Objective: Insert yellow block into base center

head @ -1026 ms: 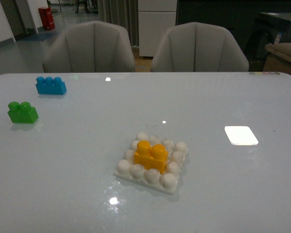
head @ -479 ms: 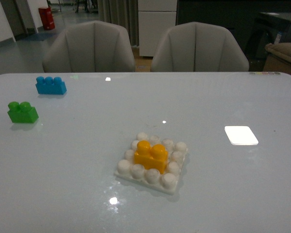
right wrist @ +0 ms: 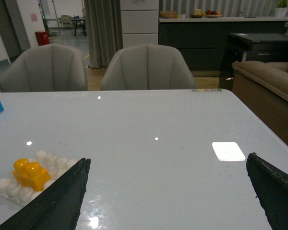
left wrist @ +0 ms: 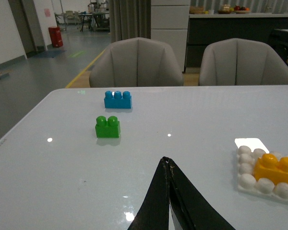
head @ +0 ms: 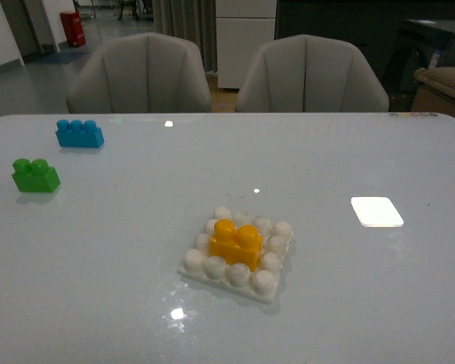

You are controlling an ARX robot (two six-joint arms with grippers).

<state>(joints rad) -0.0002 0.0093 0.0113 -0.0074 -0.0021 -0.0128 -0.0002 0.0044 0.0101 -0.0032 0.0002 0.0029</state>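
Observation:
The yellow block [head: 236, 243] sits upright on the middle studs of the white base [head: 203, 265], which lies flat on the table near the front centre. Both also show in the left wrist view, block [left wrist: 275, 168] on base [left wrist: 246, 181], and in the right wrist view, block [right wrist: 30, 174] on base [right wrist: 5, 186]. Neither arm shows in the front view. My left gripper [left wrist: 166, 162] is shut and empty, held above the table away from the base. My right gripper [right wrist: 168, 165] is open wide and empty, with the base beside one of its fingers [right wrist: 62, 196].
A green two-stud brick [head: 36, 175] and a blue three-stud brick [head: 80, 133] stand at the table's far left. A bright white glare patch [head: 377, 211] lies on the right of the table. Two grey chairs [head: 140, 73] stand behind the far edge.

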